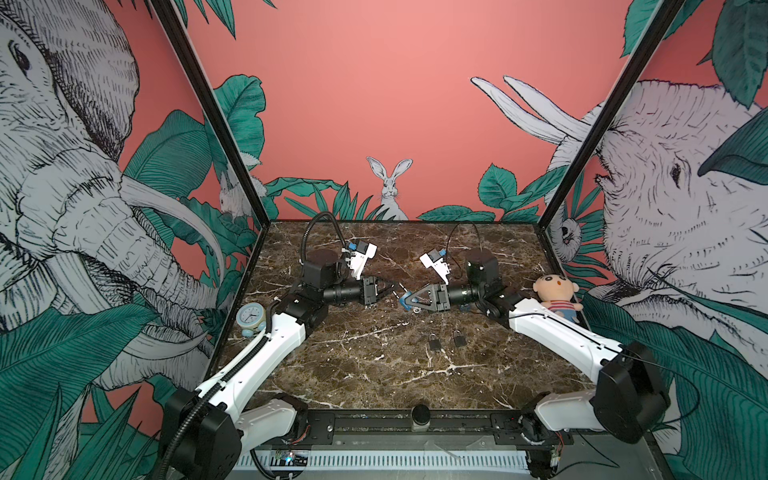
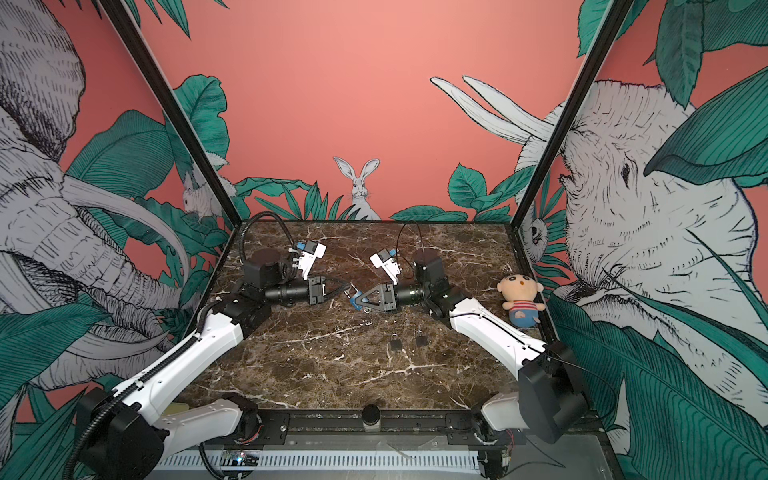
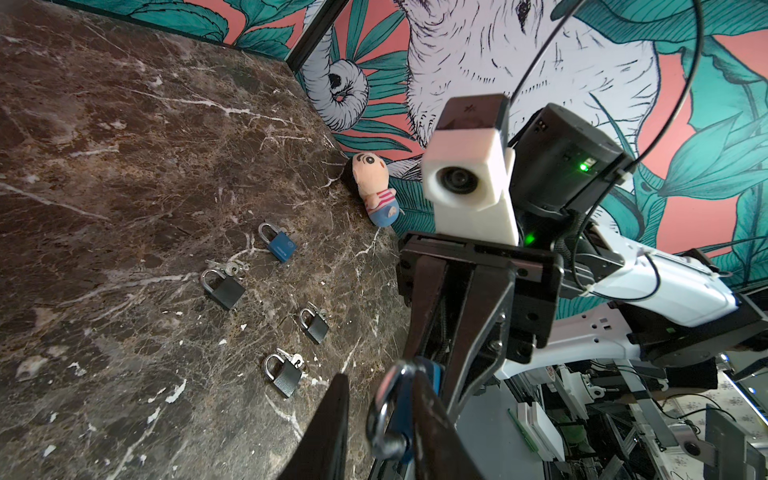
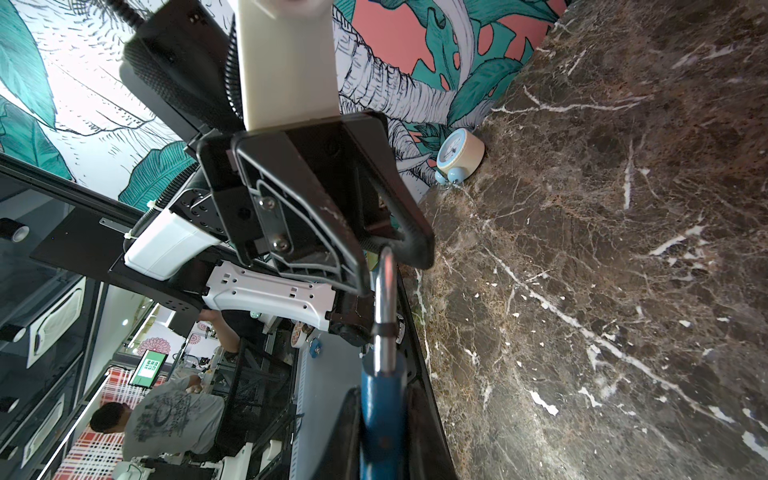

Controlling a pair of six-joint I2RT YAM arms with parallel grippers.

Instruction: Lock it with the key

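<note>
Robot lab test cell. Two arms (image 1: pixel 270 345) are mounted on a rail (image 1: pixel 374 426) at a marble-print table (image 1: pixel 374 374), boxed in by black frame posts (image 1: pixel 206 104) and jungle-print panels (image 1: pixel 374 83). Props on the table: padlocks (image 3: pixel 224 291), doll (image 1: pixel 557 295), clock (image 1: pixel 250 318). Beyond the cell, the right wrist view shows a lit monitor (image 4: pixel 149 368) and a person (image 4: pixel 166 415) in an open workroom.

Nothing legible: the brand on the blue padlock (image 3: pixel 281 248) lying on the bench (image 3: pixel 124 166) is blurred, numerals on the clock (image 1: pixel 250 316) too small.
</note>
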